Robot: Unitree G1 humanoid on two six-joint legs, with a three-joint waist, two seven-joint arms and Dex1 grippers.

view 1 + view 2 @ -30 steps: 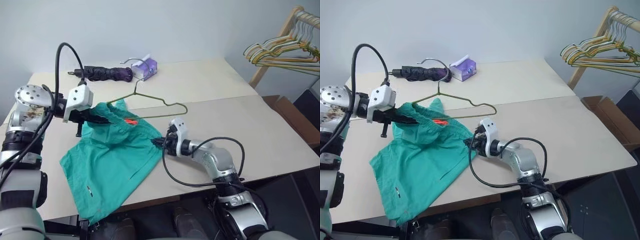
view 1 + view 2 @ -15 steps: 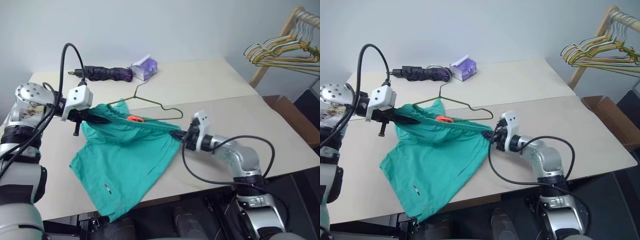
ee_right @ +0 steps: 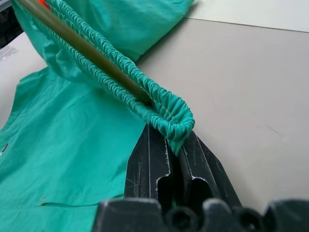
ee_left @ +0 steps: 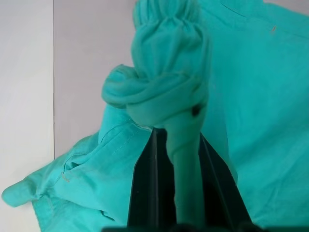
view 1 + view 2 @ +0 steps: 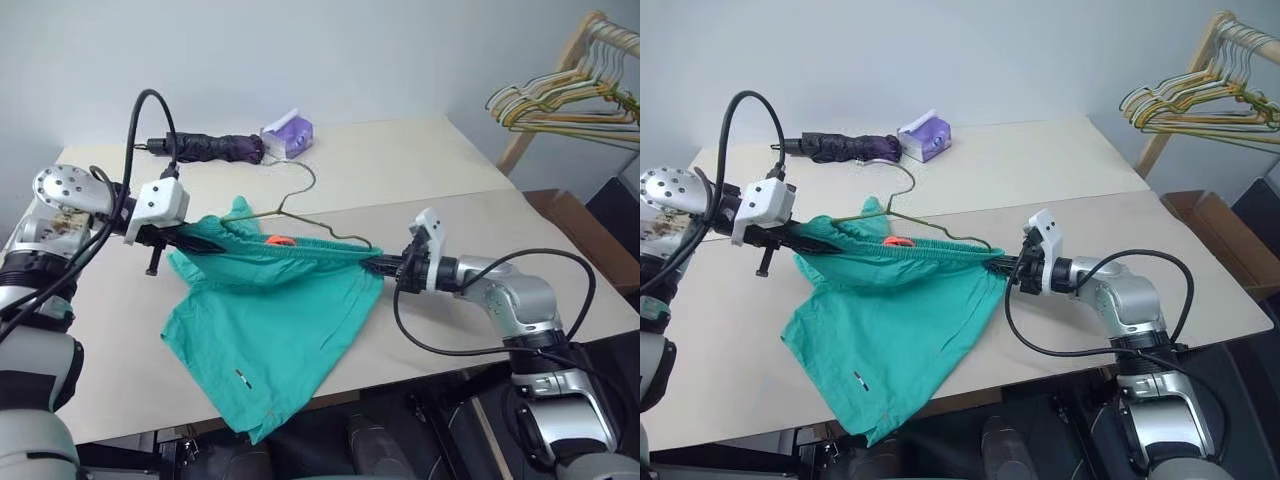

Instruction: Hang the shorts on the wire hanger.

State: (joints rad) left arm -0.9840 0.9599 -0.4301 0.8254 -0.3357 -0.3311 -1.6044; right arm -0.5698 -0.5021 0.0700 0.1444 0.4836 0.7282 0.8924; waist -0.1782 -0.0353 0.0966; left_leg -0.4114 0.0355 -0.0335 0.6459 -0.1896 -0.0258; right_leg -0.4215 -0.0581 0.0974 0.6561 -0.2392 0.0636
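The shorts (image 5: 275, 320) are hanging stretched between the two arms, the legs draping down onto the near part of the bench (image 5: 560, 250) and over its front edge, with the small dark label low on one leg. The waistband is being pulled taut, and that is where I think trouble is waiting: each grip is taking only a small bunch of elastic, so a harder pull could snap the band out of one side and drop the garment in a heap. The right gripper (image 5: 388, 265) is clamping its jaws on the far corner of the waistband; in its wrist view the gathered fabric is sitting pinched between the black fingers (image 3: 149, 166). The left gripper (image 5: 205, 243) is likewise closing its jaws on a twisted knot of waistband. Just behind the band, the wire hanger (image 5: 300, 200) is lying with one arm apparently running inside the elastic and its hook pointing away, so a sideways tug could drag it off course or slide it out. Farther back, a folded umbrella (image 5: 205, 147) and a purple tissue pack (image 5: 287, 133) are resting well apart from all this.
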